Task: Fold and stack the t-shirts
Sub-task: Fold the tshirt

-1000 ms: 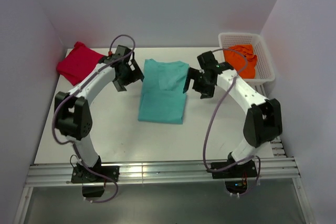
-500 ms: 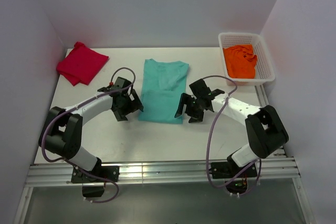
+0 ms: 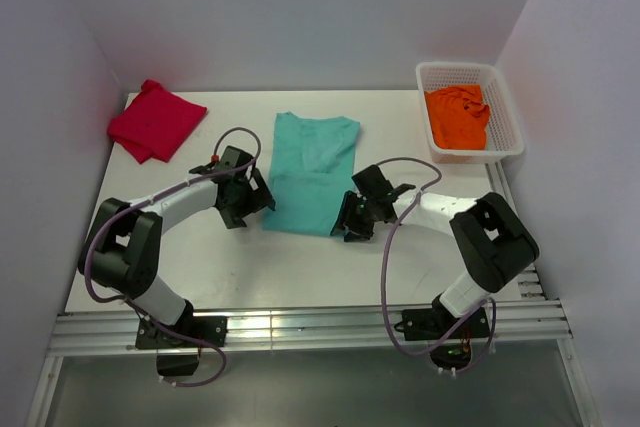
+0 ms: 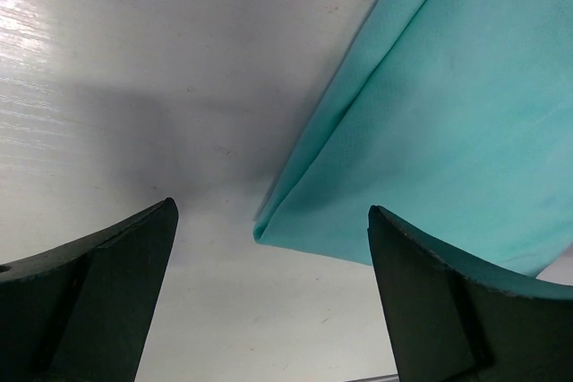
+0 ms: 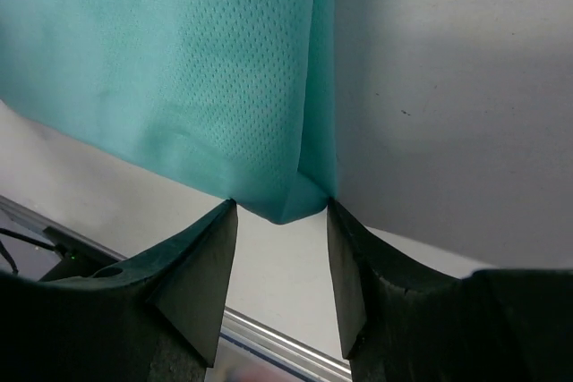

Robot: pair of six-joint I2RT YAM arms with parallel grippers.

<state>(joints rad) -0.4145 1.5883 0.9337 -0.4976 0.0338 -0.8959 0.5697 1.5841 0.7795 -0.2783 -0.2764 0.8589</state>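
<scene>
The teal-green t-shirt (image 3: 312, 169) lies flat at mid table, folded into a long strip. My left gripper (image 3: 260, 204) is low at its near left corner. In the left wrist view (image 4: 270, 212) it is wide open, and that corner of the shirt (image 4: 430, 131) lies between the fingers. My right gripper (image 3: 346, 224) is at the near right corner. In the right wrist view (image 5: 281, 209) it is open and narrow, and the shirt corner (image 5: 206, 69) sits just between its fingertips. The crimson-red t-shirt (image 3: 154, 121) lies folded at the far left. The orange t-shirt (image 3: 457, 115) lies crumpled in the basket.
A white mesh basket (image 3: 470, 69) stands at the far right corner. The table's metal front rail (image 3: 300, 325) runs along the near edge and also shows in the right wrist view (image 5: 286, 346). Walls close in the left, back and right sides.
Both arms have moved from the sides of the shirt's far half to its near corners and come down to the table. The shirts have not moved.
</scene>
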